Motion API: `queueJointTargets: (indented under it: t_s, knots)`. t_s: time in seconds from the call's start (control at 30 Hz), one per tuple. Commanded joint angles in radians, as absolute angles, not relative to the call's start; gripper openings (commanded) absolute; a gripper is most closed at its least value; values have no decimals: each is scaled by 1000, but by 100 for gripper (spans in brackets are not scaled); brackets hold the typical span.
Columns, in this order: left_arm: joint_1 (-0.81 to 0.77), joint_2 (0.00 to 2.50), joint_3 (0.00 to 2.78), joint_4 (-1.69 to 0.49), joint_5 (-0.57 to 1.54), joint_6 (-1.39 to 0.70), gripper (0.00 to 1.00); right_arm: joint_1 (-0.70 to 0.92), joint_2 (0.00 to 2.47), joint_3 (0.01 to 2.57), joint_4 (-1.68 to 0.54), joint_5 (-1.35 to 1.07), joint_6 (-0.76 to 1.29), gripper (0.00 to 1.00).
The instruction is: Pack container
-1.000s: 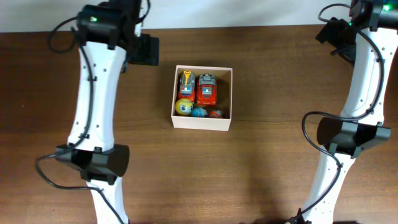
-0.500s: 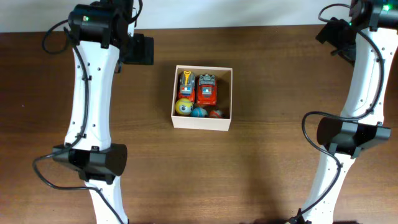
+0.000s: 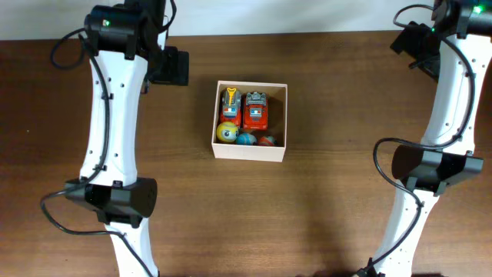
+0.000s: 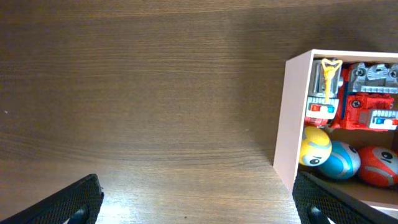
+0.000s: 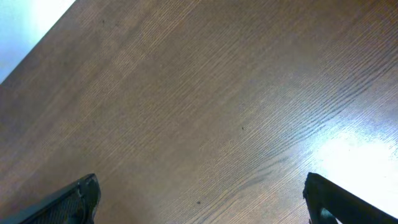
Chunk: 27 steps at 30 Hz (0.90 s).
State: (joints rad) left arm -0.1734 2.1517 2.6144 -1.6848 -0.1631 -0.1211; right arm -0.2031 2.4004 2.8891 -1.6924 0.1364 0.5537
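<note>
The container (image 3: 247, 150) is a square cream-white box in the middle of the table. It holds two red toy trucks (image 3: 255, 111) side by side and, in front of them, a yellow ball (image 3: 226, 132), a blue ball (image 3: 246, 139) and a red ball (image 3: 266, 141). The left wrist view shows the box's left wall (image 4: 287, 118) and the toys inside. My left gripper (image 4: 199, 202) is open and empty, raised over bare wood left of the box. My right gripper (image 5: 199, 196) is open and empty over bare wood at the far right back.
The brown wooden table (image 3: 323, 192) ends at a pale back edge (image 3: 307, 15). Both white arms rise from bases near the front, the left arm (image 3: 115, 154) and the right arm (image 3: 438, 138).
My left gripper has drifted a little to the left, away from the box. The right arm and the box's contents have not moved.
</note>
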Motion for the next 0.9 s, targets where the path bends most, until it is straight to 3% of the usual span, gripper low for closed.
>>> queueJointTargets:
  t_s: [0.0, 0.27, 0.47, 0.87]
  knots:
    - [-150, 2127, 2632, -1687, -181, -116, 99, -204, 2376, 2904, -1695, 138, 562, 99]
    - [-106, 1901, 2631, -1647, -179, -115, 99, -204, 2376, 2904, -1695, 138, 562, 99]
    - [-107, 1690, 2492, -1425, -142, -104, 99, -204, 2376, 2904, -1695, 138, 562, 99]
    - [-107, 1111, 1468, -655, -36, 83, 99, -204, 2376, 2904, -1695, 138, 562, 99]
